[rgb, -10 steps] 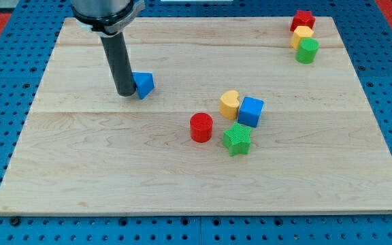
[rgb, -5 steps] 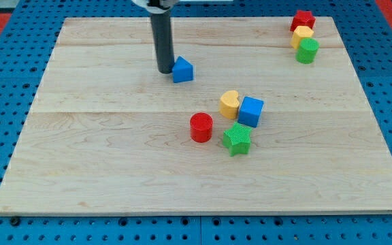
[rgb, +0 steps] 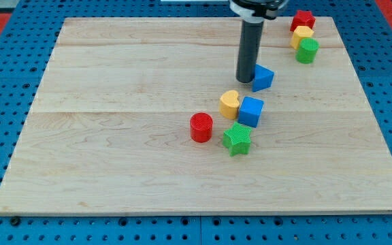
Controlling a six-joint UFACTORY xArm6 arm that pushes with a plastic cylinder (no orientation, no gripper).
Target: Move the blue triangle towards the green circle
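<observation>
My tip [rgb: 244, 79] sits right up against the left face of the blue triangle [rgb: 263, 77], in the upper right of centre of the wooden board [rgb: 114, 156]. There is no pincer here to release or clench, just the bare rod, so contact is pure pushing. The green circle [rgb: 307, 50] waits in the upper right of the frame, just below a yellow block [rgb: 302, 36] and a red block [rgb: 303, 20] stacked in a line toward the top edge.

To do this well, I judge the push should angle up and to the right, staying behind the triangle's middle so it doesn't spin off the rod. Easing off near the green circle looks wise, or that trio could scatter.

Below, a yellow heart [rgb: 229, 103], blue cube [rgb: 250, 111], red cylinder [rgb: 201, 127] and green star [rgb: 237, 139] cluster mid-board, near but apart from the triangle.

No containers appear anywhere; everything lies loose on the board.
</observation>
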